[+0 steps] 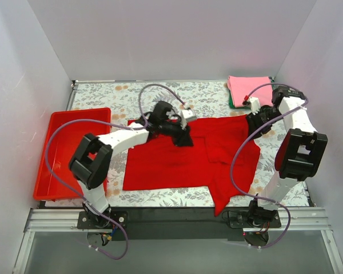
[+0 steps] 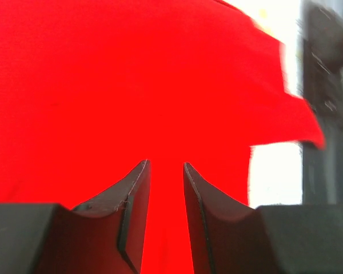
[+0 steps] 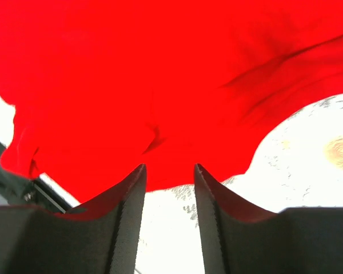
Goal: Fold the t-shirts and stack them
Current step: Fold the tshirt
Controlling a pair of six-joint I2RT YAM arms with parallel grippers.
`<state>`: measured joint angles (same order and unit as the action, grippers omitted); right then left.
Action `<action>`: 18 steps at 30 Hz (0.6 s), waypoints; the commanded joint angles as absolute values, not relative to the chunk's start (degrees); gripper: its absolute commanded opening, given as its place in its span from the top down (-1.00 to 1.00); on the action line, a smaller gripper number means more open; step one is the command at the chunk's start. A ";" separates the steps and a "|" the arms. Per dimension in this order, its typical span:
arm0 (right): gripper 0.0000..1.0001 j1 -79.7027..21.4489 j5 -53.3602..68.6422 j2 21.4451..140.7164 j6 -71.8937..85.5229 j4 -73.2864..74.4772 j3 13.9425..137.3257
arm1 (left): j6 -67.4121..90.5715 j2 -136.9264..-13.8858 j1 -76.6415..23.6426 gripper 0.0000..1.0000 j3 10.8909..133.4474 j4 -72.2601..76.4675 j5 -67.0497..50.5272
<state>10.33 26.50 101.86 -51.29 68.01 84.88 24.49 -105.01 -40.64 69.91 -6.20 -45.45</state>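
Note:
The bright red t-shirt (image 1: 177,162) lies spread on the floral table, one part trailing toward the near edge at the right. My left gripper (image 1: 183,137) is low over its upper middle. In the left wrist view (image 2: 166,164) the jaws stand a little apart with only red cloth (image 2: 131,85) showing between them. My right gripper (image 1: 255,125) is at the shirt's upper right edge. In the right wrist view (image 3: 168,166) it is open, with bare table between the jaws and the cloth edge (image 3: 131,85) just past the tips. The pink t-shirt (image 1: 249,88) lies folded at the back right on a dark green one (image 1: 231,104).
A rigid red plastic tray (image 1: 68,151) stands at the left of the table. White walls close in the back and both sides. A black rail (image 1: 171,220) runs along the near edge by the arm bases. The right arm shows as a dark blur (image 2: 326,85) in the left wrist view.

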 commanded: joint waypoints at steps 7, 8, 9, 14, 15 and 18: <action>0.14 4.22 20.06 106.87 -38.78 54.87 82.27 | 32.52 -100.01 -19.72 0.45 69.87 -24.95 -30.15; 0.14 3.87 19.17 107.66 -38.24 53.63 81.74 | 32.43 -100.45 -18.47 0.46 69.96 -25.66 -29.45; 0.14 3.26 18.20 108.10 -37.54 52.31 81.30 | 32.61 -101.07 -17.33 0.46 70.05 -26.27 -28.40; 0.15 2.99 13.54 112.48 -33.41 46.33 81.03 | 31.03 -107.64 -13.01 0.47 72.15 -28.12 -22.77; 0.15 2.99 13.19 113.28 -32.79 45.71 81.30 | 31.11 -108.62 -12.49 0.47 72.59 -28.04 -22.15; 0.15 2.90 12.57 116.27 -31.29 44.13 83.05 | 31.20 -114.15 -10.29 0.48 75.93 -28.12 -20.92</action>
